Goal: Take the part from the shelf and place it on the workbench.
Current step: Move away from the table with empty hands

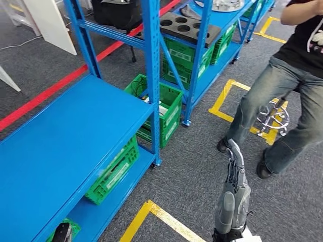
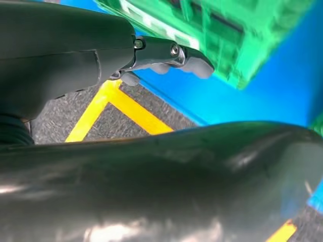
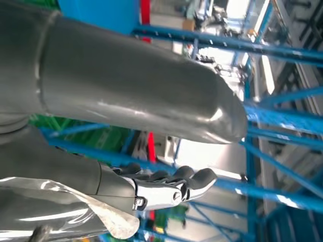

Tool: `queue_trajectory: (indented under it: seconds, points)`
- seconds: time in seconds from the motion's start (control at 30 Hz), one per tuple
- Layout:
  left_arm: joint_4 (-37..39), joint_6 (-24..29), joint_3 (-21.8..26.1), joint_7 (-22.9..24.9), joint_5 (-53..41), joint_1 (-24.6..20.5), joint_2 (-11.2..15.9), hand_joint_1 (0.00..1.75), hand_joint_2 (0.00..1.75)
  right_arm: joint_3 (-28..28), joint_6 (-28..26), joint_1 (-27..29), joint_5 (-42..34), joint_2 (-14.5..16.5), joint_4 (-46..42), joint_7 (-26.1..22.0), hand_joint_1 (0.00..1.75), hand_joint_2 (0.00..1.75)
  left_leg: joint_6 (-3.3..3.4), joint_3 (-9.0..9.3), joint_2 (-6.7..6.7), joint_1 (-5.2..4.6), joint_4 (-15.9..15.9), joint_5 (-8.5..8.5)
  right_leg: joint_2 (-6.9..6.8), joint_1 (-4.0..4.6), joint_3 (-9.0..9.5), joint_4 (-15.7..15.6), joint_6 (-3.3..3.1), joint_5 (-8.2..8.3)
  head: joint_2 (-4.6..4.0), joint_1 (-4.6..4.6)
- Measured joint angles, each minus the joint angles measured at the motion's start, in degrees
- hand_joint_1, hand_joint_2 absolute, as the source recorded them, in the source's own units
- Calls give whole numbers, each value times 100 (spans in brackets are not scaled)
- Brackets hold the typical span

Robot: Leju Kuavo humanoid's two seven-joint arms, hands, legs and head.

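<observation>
My right hand (image 1: 233, 197) hangs low over the grey carpet, fingers (image 3: 173, 185) stretched out straight and holding nothing. My left hand (image 2: 167, 54) is down beside the blue shelf's bottom level, fingers extended with nothing in them, close to a green crate (image 2: 228, 35). The near blue shelf top (image 1: 64, 136) is bare. On a farther blue shelf sit a black tray with round holes (image 1: 182, 25) and a silvery metal part (image 1: 227, 5), well beyond both hands.
Green crates (image 1: 114, 174) (image 1: 163, 108) fill the lower shelf levels. A person in jeans (image 1: 289, 96) sits at the right on a chrome-based stool (image 1: 273, 118). Yellow tape marks (image 1: 160, 214) and a red line (image 1: 57, 85) cross the carpet.
</observation>
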Motion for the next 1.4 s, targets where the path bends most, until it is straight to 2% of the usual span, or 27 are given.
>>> queue_trajectory:
  seconds: [0.07,0.1,0.13,0.17,0.23,0.3,0.43,0.47,0.5,0.6,0.63,0.67,0.7,0.77,0.83,0.9,0.93,1.0,1.07,1.1,1.13,1.17,1.2,1.27,1.33,1.37,1.4]
  points:
    - [0,-5,0,0,-5,-3,3,0,0,-3,10,9,1,0,1,4,0,0,17,0,-160,-10,4,-2,80,0,-395,672,3,-188,0,4]
    - [0,-10,0,0,-13,2,3,0,0,-4,16,9,3,0,1,4,0,0,18,5,-246,-14,7,-3,91,1,-479,748,-3,-121,0,4]
    - [0,-14,0,0,-19,7,3,0,0,-5,24,7,4,0,1,5,0,0,17,14,-334,-16,9,-4,110,1,-452,592,-14,56,0,3]
    - [0,-18,0,0,-26,7,3,0,0,-7,32,6,7,0,1,5,0,0,12,24,-420,-14,11,-7,163,-2,-325,247,-30,300,0,4]
    - [0,-20,0,0,-29,1,2,0,0,-8,46,4,11,0,-1,5,0,0,-18,21,-574,-13,29,-15,423,-23,-15,-491,-74,639,0,2]
    - [0,-21,0,0,-29,-6,2,0,0,-9,55,7,13,0,-2,5,0,0,-52,-4,-661,-16,53,-22,619,-47,135,-814,-100,691,0,-1]
    - [0,-23,0,0,-30,-5,3,0,0,-11,60,7,17,0,-3,4,0,0,-78,-25,-702,-8,57,-15,602,-41,162,-833,-107,688,0,-3]
    - [0,-25,0,0,-32,3,3,0,0,-15,66,4,21,0,-3,4,0,0,-103,-37,-733,5,48,-1,573,-27,163,-824,-119,692,0,-3]
    - [0,-27,1,1,-35,8,9,0,0,-20,75,1,29,6,-6,4,0,0,-158,-115,-633,8,189,-88,456,-26,184,-846,-164,704,0,-22]
    - [0,-38,1,2,-44,12,33,0,0,-38,93,-2,47,24,-14,5,0,0,-329,-690,-178,24,1391,-658,-39,-35,262,-924,-300,705,0,-84]
    - [0,-40,1,2,-44,18,39,0,0,-40,93,-1,46,24,-14,6,0,0,-350,-789,-136,41,1607,-697,-140,-31,273,-922,-303,689,0,-85]
    - [0,-40,2,2,-44,26,44,0,0,-40,93,-2,46,24,-14,6,0,0,-360,-732,-114,53,1500,-578,-217,-31,290,-922,-293,674,0,-85]
    - [0,-41,3,2,-44,31,50,0,0,-40,93,-3,46,25,-14,6,0,0,-361,-566,-61,61,1182,-379,-292,-31,317,-922,-280,653,0,-86]
    - [0,-40,4,2,-44,25,56,0,0,-41,93,-4,47,26,-15,5,0,0,-325,-163,194,35,402,-57,-425,-9,376,-914,-231,601,0,-90]
    - [0,-39,4,2,-44,16,56,0,0,-45,96,-8,49,26,-15,6,0,0,-241,2,348,-11,56,2,-535,26,411,-909,-173,558,0,-85]
    - [0,-39,4,2,-44,26,57,0,0,-44,101,-17,54,28,-16,6,0,0,-148,-7,241,-22,32,-6,-637,35,439,-934,-112,535,0,-78]
    - [0,-39,4,1,-44,35,54,0,0,-42,103,-24,56,29,-17,7,0,0,-107,3,178,-10,9,3,-593,26,444,-920,-77,499,0,-72]
    - [0,-40,5,0,-44,27,49,0,0,-43,102,-29,60,31,-25,4,0,0,-27,28,54,25,-36,26,-304,2,301,-610,-31,287,0,-44]
    - [0,-42,5,-1,-43,7,49,0,0,-45,100,-14,58,31,-30,6,0,0,15,24,-79,31,-40,24,0,-12,-81,152,-21,-59,0,-17]
    - [0,-42,6,-1,-43,4,51,0,0,-46,100,-5,56,31,-29,8,0,0,23,24,-156,27,-39,21,55,-12,-279,503,-20,-166,0,-11]
    - [0,-43,6,-1,-43,7,50,0,0,-48,100,1,54,31,-29,10,0,0,24,27,-236,23,-36,20,79,-10,-406,690,-23,-166,0,-12]
    - [0,-44,7,-1,-43,11,49,0,0,-48,100,0,53,31,-29,10,0,0,23,33,-318,21,-32,19,94,-9,-427,649,-30,-46,0,-13]
    - [0,-45,7,-1,-42,12,48,0,0,-49,100,0,53,31,-29,10,0,0,17,42,-406,22,-26,15,121,-10,-340,388,-43,172,0,-13]
    - [0,-48,7,-2,-39,6,44,0,0,-49,101,-1,53,31,-28,11,0,0,-17,39,-573,24,1,0,401,-37,-32,-379,-74,579,0,-13]
    - [0,-51,10,-2,-37,2,43,0,0,-52,100,8,52,31,-29,11,0,0,-87,-17,-721,40,31,3,682,-59,157,-787,-96,699,0,-17]
    - [0,-52,11,-2,-37,7,43,0,0,-55,99,12,52,31,-30,12,0,0,-130,-50,-790,54,35,19,718,-57,175,-805,-107,683,0,-19]
    - [0,-54,13,-2,-37,14,44,0,0,-57,99,13,52,32,-32,11,0,0,-170,-71,-866,71,28,37,650,-50,190,-815,-126,689,0,-20]
